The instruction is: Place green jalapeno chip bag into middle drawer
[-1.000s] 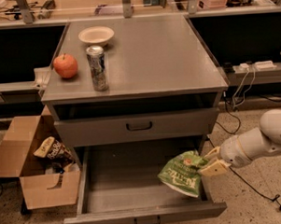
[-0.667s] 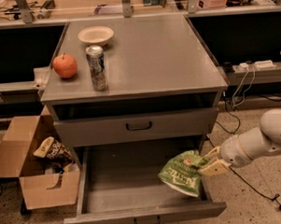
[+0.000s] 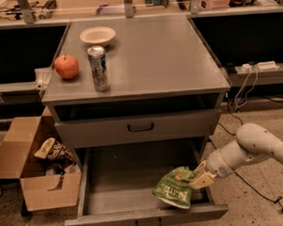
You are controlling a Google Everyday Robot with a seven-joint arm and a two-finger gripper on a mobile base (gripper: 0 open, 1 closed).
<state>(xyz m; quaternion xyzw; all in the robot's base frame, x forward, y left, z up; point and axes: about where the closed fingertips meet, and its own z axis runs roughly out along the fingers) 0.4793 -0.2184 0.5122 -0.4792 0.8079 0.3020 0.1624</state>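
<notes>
The green jalapeno chip bag [image 3: 175, 187], light green foil with white lettering, hangs over the right front part of the open middle drawer [image 3: 121, 181], the lowest grey tray of the cabinet, pulled out. My gripper [image 3: 197, 177] comes in from the right on a white arm and is shut on the bag's right edge. The bag's lower end is at about the height of the drawer's front rim; I cannot tell if it touches the floor of the drawer.
On the cabinet top [image 3: 167, 62] stand a red apple [image 3: 66, 66], a drink can [image 3: 98, 68] and a white bowl [image 3: 97, 35]. A closed drawer front [image 3: 140, 127] sits above. A cardboard box [image 3: 38, 171] with a brown-and-white snack bag [image 3: 51, 151] stands left. Cables lie on the floor at right.
The bag and gripper have moved lower; otherwise nothing has visibly changed.
</notes>
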